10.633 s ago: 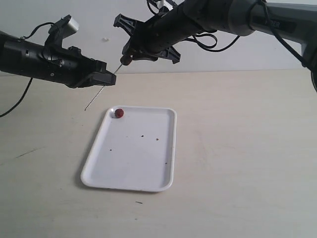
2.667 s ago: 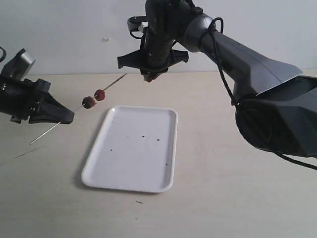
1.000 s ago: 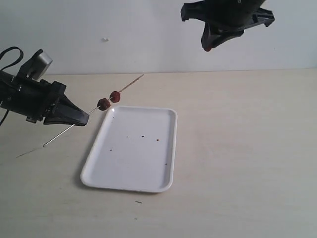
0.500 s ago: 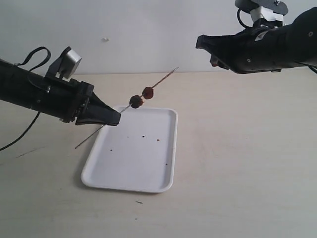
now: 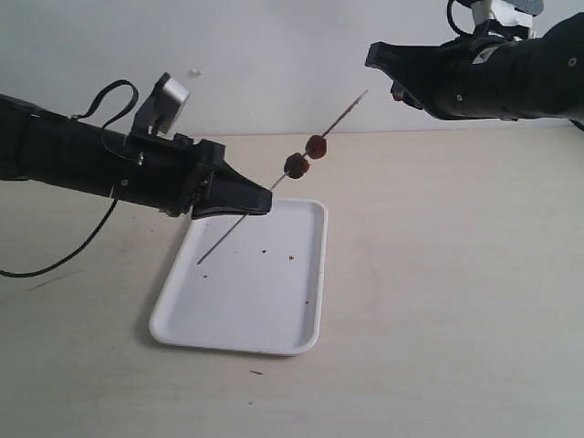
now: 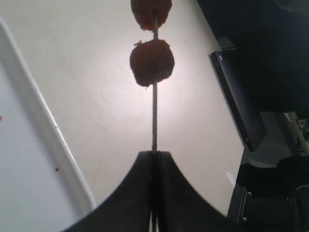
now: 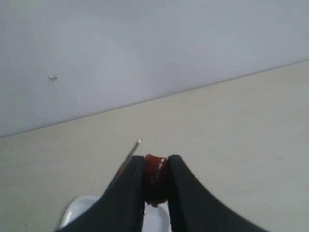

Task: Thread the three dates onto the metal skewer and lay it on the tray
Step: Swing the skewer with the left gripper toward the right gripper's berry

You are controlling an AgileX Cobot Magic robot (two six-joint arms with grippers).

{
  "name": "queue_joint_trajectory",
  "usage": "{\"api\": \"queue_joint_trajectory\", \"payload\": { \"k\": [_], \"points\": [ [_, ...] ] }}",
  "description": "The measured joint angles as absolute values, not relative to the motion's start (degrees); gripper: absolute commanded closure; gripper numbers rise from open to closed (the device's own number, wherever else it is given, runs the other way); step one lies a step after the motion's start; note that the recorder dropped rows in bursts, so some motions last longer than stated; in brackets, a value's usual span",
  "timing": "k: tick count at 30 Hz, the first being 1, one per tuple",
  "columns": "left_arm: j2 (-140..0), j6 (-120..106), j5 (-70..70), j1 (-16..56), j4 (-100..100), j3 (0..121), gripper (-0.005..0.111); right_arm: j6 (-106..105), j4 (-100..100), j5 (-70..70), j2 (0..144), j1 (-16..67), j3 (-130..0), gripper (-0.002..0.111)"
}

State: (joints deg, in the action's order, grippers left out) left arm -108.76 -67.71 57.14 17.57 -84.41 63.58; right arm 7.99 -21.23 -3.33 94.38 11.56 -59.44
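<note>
A very thin, straight, dark grey metal skewer point(image 5: 339, 117) is pinched between the closed fingers of the left gripper point(image 5: 260, 203), part-way along its length. Its lower end hangs over the flat white rectangular plastic tray point(image 5: 315, 274) on the pale table point(image 5: 456, 274), and its long axis rises at a slant towards the right gripper point(image 5: 392, 80). Two wrinkled red-brown dates point(image 5: 306, 156) are already threaded on the raised stretch, close together and clear of both the left gripper and the bare pointed end. The third date point(image 7: 155, 178) is squeezed between the two fingers of the right gripper point(image 7: 155, 162), high above the table and beyond the far edge of the tray. In the right wrist view the skewer's tip is seen just beside one finger, near the held date but apart from it and off to one side, so the point is judged not yet lined up with the fruit. The next move is taken to turn on this offset: the date must be brought onto the skewer's axis and then pushed down along it towards the left gripper. The right arm is clearly the nearer one to the free tip. If the approach is skewed, the rod may be bent aside or may glance off the finger.
</note>
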Motion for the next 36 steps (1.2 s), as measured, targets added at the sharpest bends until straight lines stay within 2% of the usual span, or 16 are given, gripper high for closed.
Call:
{"api": "queue_joint_trajectory", "payload": {
  "k": [10, 15, 36],
  "points": [
    [-108.76, -68.29, 58.55, 18.54, -84.41, 63.58, 0.107, 7.06, -21.11, -6.34, 94.38, 11.56, -59.44, 0.093],
    [-108.76, -68.29, 60.39, 18.54, -84.41, 63.58, 0.107, 7.06, -21.11, -8.00, 94.38, 11.56, -59.44, 0.085],
    [-108.76, -68.39, 60.12, 19.63, -85.65, 63.58, 0.107, 13.30, -21.21, -13.33, 100.10, 11.56, -59.44, 0.085]
  ]
}}
